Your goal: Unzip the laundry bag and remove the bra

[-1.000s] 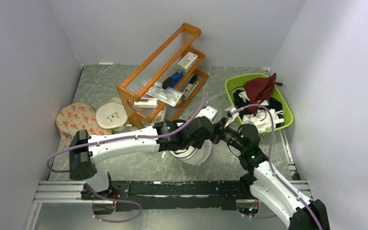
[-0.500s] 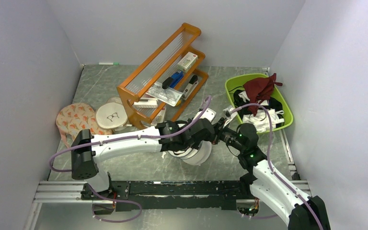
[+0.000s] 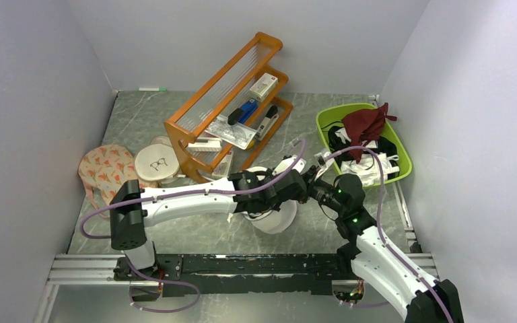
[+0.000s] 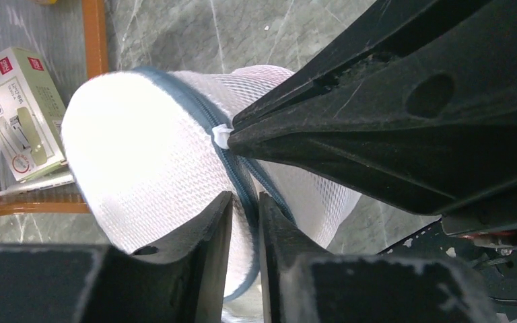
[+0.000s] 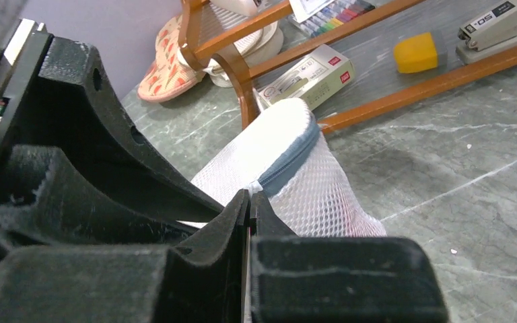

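Observation:
The laundry bag (image 3: 274,217), a white mesh pod with a blue-grey zipper rim, lies at the table's middle between both arms. It also shows in the left wrist view (image 4: 141,161) and the right wrist view (image 5: 309,188). My left gripper (image 3: 295,191) (image 4: 246,205) is closing on the bag's zipper rim. My right gripper (image 3: 309,190) (image 5: 249,198) is shut on the small white zipper pull (image 4: 221,136). The zipper looks partly open below the pull. The bra is hidden; only a faint pink tint shows through the mesh.
An orange rack (image 3: 229,101) with a stapler and boxes stands just behind the bag. A green basket (image 3: 404,157) of maroon, white and black clothes sits at the right. A flat white round case (image 3: 155,163) and a floral pad (image 3: 104,168) lie at the left.
My left gripper has come down a little and is closing on the bag. The right gripper has stayed at the zipper pull. The bag has barely shifted.

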Robot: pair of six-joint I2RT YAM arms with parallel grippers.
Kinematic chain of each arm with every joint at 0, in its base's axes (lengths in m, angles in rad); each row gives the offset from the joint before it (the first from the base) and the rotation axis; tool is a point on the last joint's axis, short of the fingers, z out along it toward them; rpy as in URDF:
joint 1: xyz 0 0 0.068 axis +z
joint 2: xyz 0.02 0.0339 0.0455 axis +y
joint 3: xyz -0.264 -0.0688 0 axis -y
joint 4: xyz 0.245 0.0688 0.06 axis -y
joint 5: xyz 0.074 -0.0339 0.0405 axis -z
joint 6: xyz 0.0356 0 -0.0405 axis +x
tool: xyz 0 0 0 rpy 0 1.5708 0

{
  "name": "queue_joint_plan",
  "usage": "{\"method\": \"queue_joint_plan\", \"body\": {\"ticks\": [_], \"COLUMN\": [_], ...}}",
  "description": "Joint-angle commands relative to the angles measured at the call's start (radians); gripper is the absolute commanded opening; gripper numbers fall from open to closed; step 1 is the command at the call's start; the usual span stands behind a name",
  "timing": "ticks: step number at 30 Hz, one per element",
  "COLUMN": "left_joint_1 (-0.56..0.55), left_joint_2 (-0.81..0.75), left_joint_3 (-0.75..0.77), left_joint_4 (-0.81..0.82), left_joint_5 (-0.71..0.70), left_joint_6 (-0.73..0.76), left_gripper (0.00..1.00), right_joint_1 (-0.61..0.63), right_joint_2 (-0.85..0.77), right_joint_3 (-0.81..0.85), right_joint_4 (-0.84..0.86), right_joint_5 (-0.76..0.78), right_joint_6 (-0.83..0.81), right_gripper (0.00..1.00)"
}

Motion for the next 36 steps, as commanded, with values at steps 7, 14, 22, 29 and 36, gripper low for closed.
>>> {"method": "queue_joint_plan", "body": {"ticks": [7,14,22,29,36], "left_joint_1": [-0.006,-0.006,-0.015,-0.016,-0.014], "left_joint_2": [-0.128,-0.218,-0.266,-0.292,-0.3], "left_joint_3": [-0.022,-0.048,-0.05,-0.049,-0.05], "left_joint_4": [0.018,0.043,0.025,0.001,-0.035], "left_joint_5": [0.048,0.106,0.167,0.167,0.076], "left_joint_6": [0.01,0.003,-0.004,-0.041,-0.128], "left_gripper": [0.13,0.07,0.07,0.07,0.07], "right_joint_1": [-0.006,-0.005,-0.007,-0.006,-0.005], "right_joint_2": [0.035,0.102,0.248,0.324,0.264], "right_joint_3": [0.03,0.054,0.087,0.149,0.312], "right_joint_4": [0.026,0.068,0.142,0.029,-0.389], "right_joint_5": [0.012,0.055,0.093,0.079,0.288], "right_joint_6": [-0.045,-0.097,-0.172,-0.2,-0.059], "right_gripper": [0.0,0.0,0.0,0.03,0.63]}}
